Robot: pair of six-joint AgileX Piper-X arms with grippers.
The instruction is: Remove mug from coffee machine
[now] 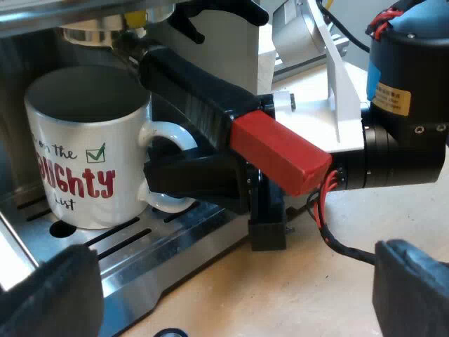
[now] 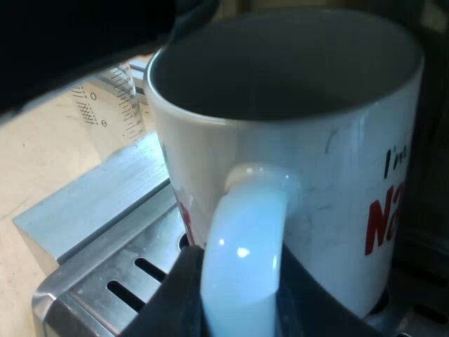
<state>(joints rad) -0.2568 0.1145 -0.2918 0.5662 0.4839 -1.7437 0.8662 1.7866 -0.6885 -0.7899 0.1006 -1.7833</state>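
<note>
A white mug (image 1: 77, 161) with red lettering stands upright on the espresso machine's slotted drip tray (image 1: 175, 239), under the metal brew head (image 1: 98, 31). My right gripper (image 1: 196, 179) reaches in under the holder's dark handle with its red end (image 1: 280, 151), which sticks out of the machine's front. Seen from the right wrist, the mug (image 2: 316, 161) is very close and my right gripper (image 2: 238, 302) is shut on its handle (image 2: 242, 246), one black finger pressed on each side. My left gripper (image 1: 231, 302) hangs open over the wooden table, a short way from the tray, holding nothing.
A measuring glass (image 2: 105, 98) with printed marks stands on the table beyond the drip tray's metal corner (image 2: 77, 210). The right arm's black and blue body (image 1: 407, 105) sits close beside the holder's red end. Bare wooden table (image 1: 295, 281) lies below the tray's edge.
</note>
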